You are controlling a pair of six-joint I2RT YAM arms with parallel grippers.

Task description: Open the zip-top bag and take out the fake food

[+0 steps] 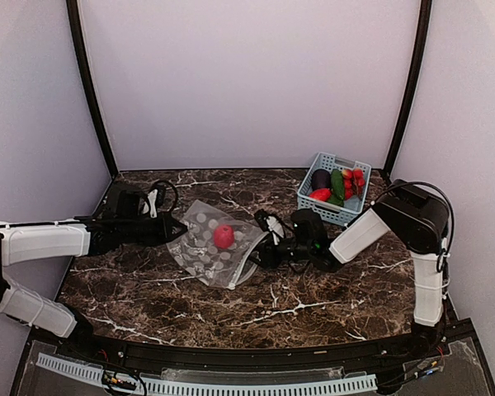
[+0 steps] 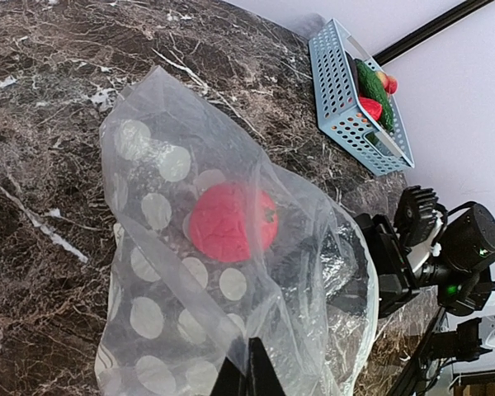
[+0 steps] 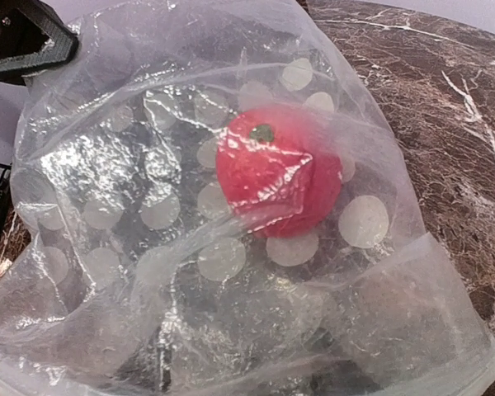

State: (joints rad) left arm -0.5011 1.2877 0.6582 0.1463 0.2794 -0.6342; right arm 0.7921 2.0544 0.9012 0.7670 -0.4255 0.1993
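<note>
The left arm reaches in from the left edge, low over the dark marbled desk [image 1: 148,289]. The left hand [image 1: 172,229] is fully closed, pinching the left edge of the bag [image 1: 200,252]; in its wrist view, the plastic rises in a fold straight to the closed fingertips.

The bag lies near the middle of the desk, dotted face showing, crumpled and partly puffed up off the surface. Inside it sits one round red piece [image 1: 223,236] with a small green spot on top, about midway along the bag. Wrinkled film covers it on every visible side, so nothing touches it directly.

At the right end of the bag is the right hand [image 1: 268,242], right against the plastic. The bag fills its wrist view and hides its fingers, and the top view is too dark there. It is about half open, but I cannot tell whether it holds the bag.

Further right and back, well apart from the bag, a light-blue slotted basket [image 1: 330,213] stands near the right rear corner. It holds a dark eggplant [image 1: 320,178], a green piece [image 1: 337,183], a red pepper-like piece [image 1: 320,195] and some red balls [image 1: 356,176]. The right arm's elbow rises just beside the basket.
</note>
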